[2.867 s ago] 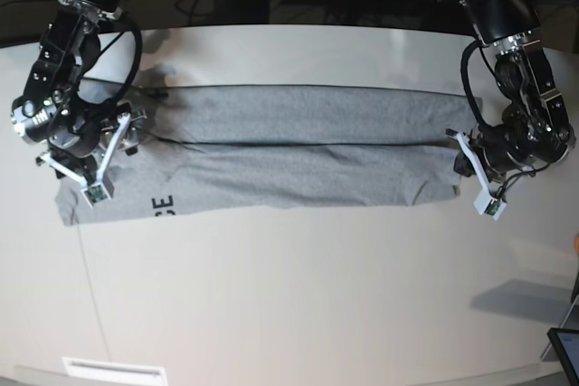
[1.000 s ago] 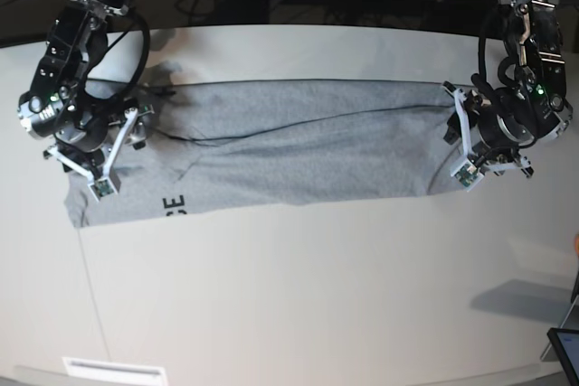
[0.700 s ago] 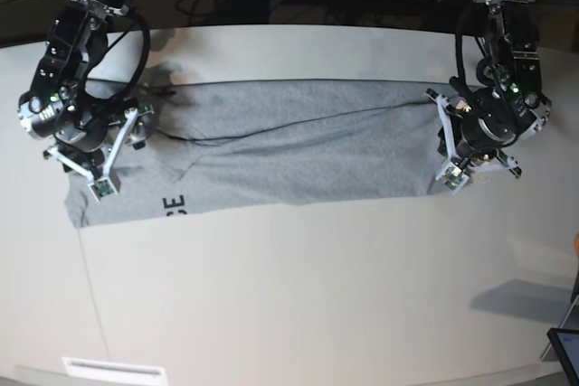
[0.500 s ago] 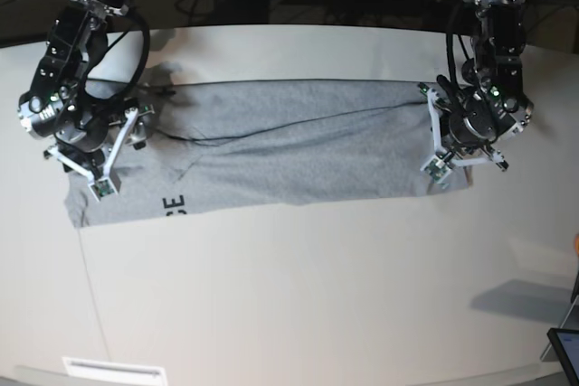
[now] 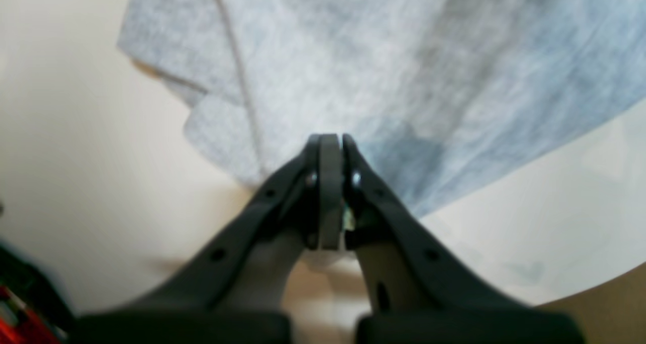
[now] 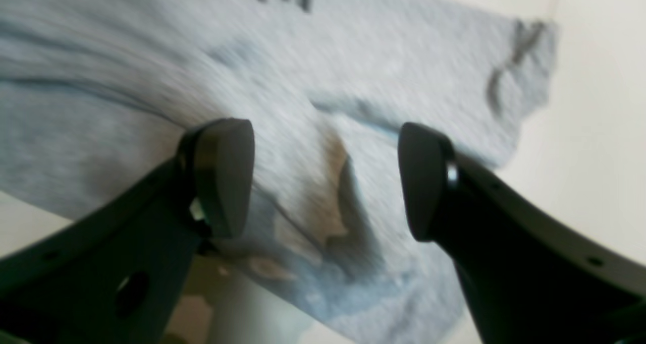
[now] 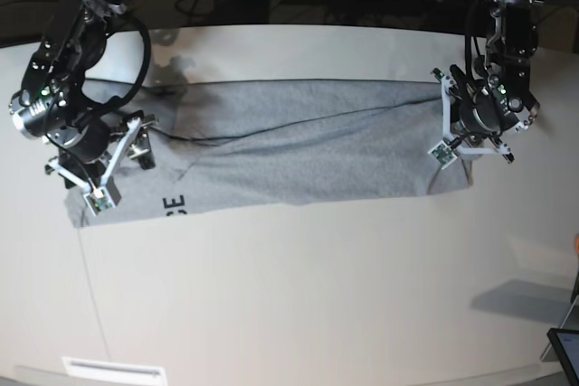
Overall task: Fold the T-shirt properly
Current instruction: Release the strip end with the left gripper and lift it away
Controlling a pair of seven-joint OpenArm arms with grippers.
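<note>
- The base view takes in the whole T-shirt (image 7: 289,151): a long grey band lying flat across the white table (image 7: 298,296), with 2 black letters showing at its lower edge near that view's left end.
- Only the base view shows both arms at once, 1 at each end of the shirt.
- The left wrist view adds what the base view cannot: the left gripper (image 5: 330,142) has its 2 dark fingers pressed flat together, with no gap between the pads.
- In that view the fingertips sit over the grey cloth near a hemmed corner; whether any fabric is pinched between them cannot be told.
- The right wrist view, blurred, shows the right gripper (image 6: 325,177) with its jaws standing wide apart and nothing between them.
- Beneath those open fingers lies rumpled grey fabric, and black lettering shows at the top of that view.
- In the base view the left arm reaches down from the top right, its wrist bent so the gripper points at the shirt's end there.
- The right arm comes down from the top left in a curve, and its gripper hangs over the shirt's end just beside the letters.
</note>
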